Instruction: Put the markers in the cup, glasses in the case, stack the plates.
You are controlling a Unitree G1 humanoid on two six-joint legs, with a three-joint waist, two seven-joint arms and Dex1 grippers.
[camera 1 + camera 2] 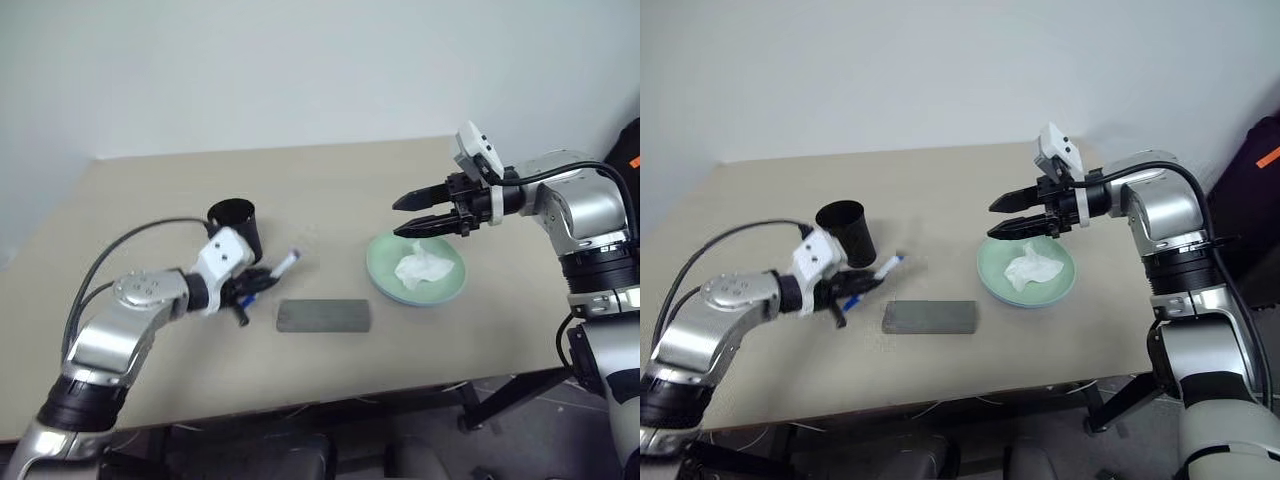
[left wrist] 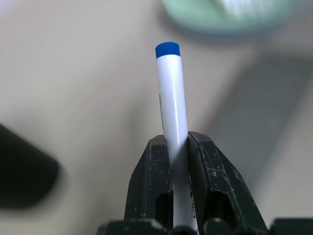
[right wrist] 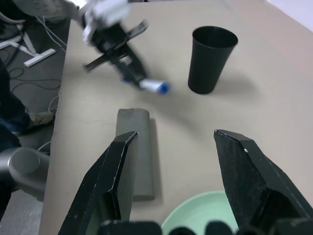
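Left gripper (image 1: 262, 281): our fingers are clenched on the blue-and-white marker (image 2: 172, 122), lifted off the table (image 1: 150, 200) beside the cup (image 1: 236, 228), toward the table's left side.
Right gripper (image 1: 425, 214): our fingers are half open and empty, above the mint green plate's (image 1: 385, 275) far rim.
Marker handling: we judge it light, stiff and smooth, so it could slip or swivel; we hold it along the barrel, the blue end (image 2: 167, 49) pointing away.
Cup: tall and probably light; a sideways knock could tip it.
Case (image 1: 323, 316): shut, near the front edge, between cup and plate.
Plate: holds a crumpled tissue (image 1: 422, 268).
Writing: small print runs along the marker barrel, too fine for us to read.
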